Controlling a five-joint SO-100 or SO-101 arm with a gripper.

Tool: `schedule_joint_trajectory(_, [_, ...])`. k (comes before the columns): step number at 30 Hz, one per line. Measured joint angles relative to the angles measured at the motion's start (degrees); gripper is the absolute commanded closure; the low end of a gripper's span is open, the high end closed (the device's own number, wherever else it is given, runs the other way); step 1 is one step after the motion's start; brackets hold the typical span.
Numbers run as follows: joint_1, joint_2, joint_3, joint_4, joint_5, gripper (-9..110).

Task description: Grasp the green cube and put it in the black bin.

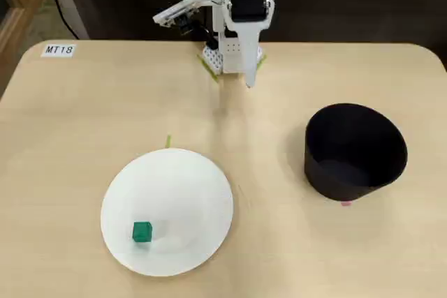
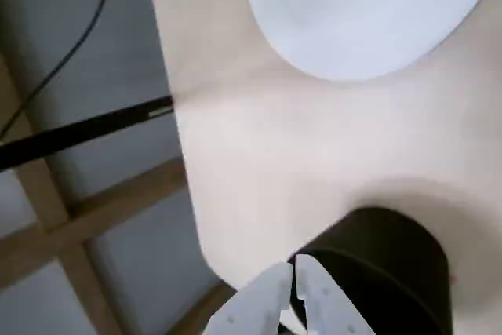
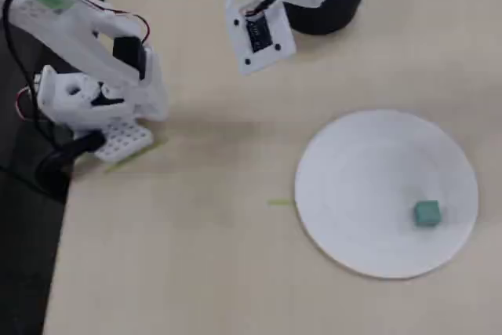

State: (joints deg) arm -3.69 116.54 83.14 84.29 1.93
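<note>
Holding my gripper [image 2: 292, 274] pressed together and empty near my base, nothing done yet: green cube [image 1: 142, 232] sits on white plate [image 1: 202, 186], black bin [image 1: 356, 150] empty.

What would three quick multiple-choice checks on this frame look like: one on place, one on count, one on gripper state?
1. Where is the tiny matte bright-green cube?
A. on the flat round white plate
B. inside the round matte black bin
C. on bare table

2. How many green cubes are visible?
A. three
B. two
C. one

3. What state is the white two-finger gripper in?
A. clamped on the cube
B. shut and empty
C. wide open

Answers:
1 A, both fixed views show it resting on the plate.
2 C, only one shows in either fixed view.
3 B, the wrist view shows the fingertips together with nothing between them.
</note>
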Motion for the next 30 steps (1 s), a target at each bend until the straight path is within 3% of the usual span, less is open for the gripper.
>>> schedule_joint_trajectory(7, [8.7,-16.4,-14.6,1.8,-9.9,102])
schedule_joint_trajectory(19, [20.2,-41.7,-21.4,-5.9,-21.1,102])
schedule_joint_trajectory(30, [23.4,-66.0,-52.2,1.2,-23.6,102])
